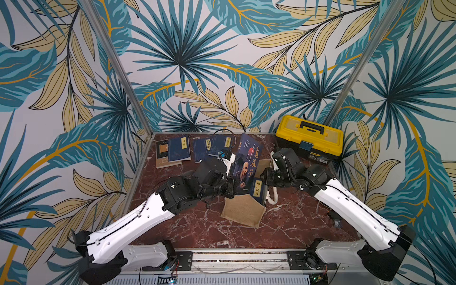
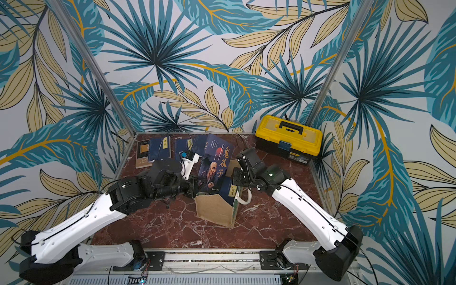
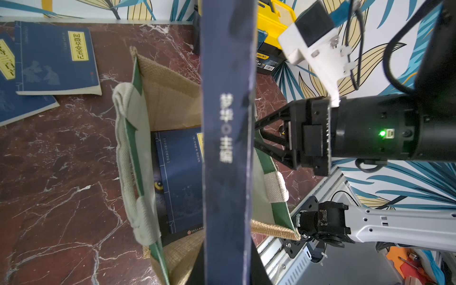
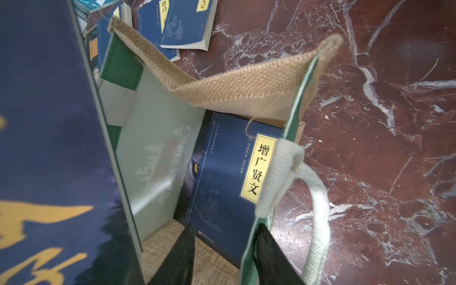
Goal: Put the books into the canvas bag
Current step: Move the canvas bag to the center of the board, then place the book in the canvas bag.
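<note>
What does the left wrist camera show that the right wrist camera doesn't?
Left wrist only: the toolbox and the right claw from outside. Right wrist only: that claw's fingers astride the green wall of the bag, and the whole yellow label of the navy book. Both: the bag, the navy book inside, the held dark book, loose books.

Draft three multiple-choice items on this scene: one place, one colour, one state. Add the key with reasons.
1. Where is the navy book labelled 增广贤文? A) inside the canvas bag B) on the floor C) on a shelf
2. What colour are the bag's side panels? A) red B) green C) black
3. The portrait book is: A) lying flat B) spread open C) held upright by the left gripper

1 A: it stands between the bag's walls. 2 B: green shows beside the tan jute. 3 C: the jaws clamp the standing book.
</note>
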You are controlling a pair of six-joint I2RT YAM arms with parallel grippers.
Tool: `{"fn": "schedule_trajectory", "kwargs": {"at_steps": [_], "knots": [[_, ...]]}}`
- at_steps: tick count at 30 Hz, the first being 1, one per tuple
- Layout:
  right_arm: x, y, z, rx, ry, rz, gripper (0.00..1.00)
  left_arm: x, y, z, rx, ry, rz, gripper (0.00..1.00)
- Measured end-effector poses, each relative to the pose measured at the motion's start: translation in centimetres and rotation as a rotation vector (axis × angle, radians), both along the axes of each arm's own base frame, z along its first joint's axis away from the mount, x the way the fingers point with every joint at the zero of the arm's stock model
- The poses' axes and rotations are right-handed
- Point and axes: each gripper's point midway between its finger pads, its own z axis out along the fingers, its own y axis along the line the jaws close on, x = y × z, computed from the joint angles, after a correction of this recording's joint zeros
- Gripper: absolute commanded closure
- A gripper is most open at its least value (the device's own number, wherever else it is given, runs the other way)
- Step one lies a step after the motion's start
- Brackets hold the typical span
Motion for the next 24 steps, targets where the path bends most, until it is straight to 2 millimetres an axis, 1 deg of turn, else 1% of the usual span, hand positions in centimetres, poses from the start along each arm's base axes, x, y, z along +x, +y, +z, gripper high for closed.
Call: {"fn": "schedule_trajectory", "kwargs": {"at_steps": [3, 5, 7, 9, 13, 17, 20, 24], "knots": [[-0.5, -1.0, -0.3, -0.021, 0.004, -0.014, 0.52, -0.1, -1.2, 0.3, 0.003, -0.019, -0.004, 1.0], [-0.9, -1.7, -0.5, -0.029, 0.004, -0.024, 0.54, -0.4, -2.0, 0.2, 0.01, -0.027, -0.011, 1.0], [-1.3, -2.2, -0.8, -0.032, 0.007, -0.028, 0.59, -0.7, -2.6, -0.3, 0.023, -0.029, -0.019, 1.0], [-1.7, -2.7, -1.2, -0.022, 0.016, -0.032, 0.66, -1.1, -3.1, -0.7, 0.032, -0.022, -0.024, 1.0], [-2.2, -3.0, -1.8, 0.009, 0.04, -0.024, 0.78, -1.8, -3.4, -0.8, 0.025, -0.007, -0.016, 1.0], [-2.2, -2.8, -1.8, 0.037, 0.047, -0.011, 0.89, -2.3, -3.3, -1.2, 0.031, 0.014, 0.009, 1.0], [-2.3, -2.8, -1.7, 0.05, 0.047, -0.005, 0.93, -2.7, -3.2, -1.7, 0.044, 0.033, 0.02, 1.0], [-2.5, -3.1, -1.7, 0.059, 0.045, -0.007, 0.95, -3.0, -3.2, -2.8, 0.078, 0.063, 0.026, 1.0]]}}
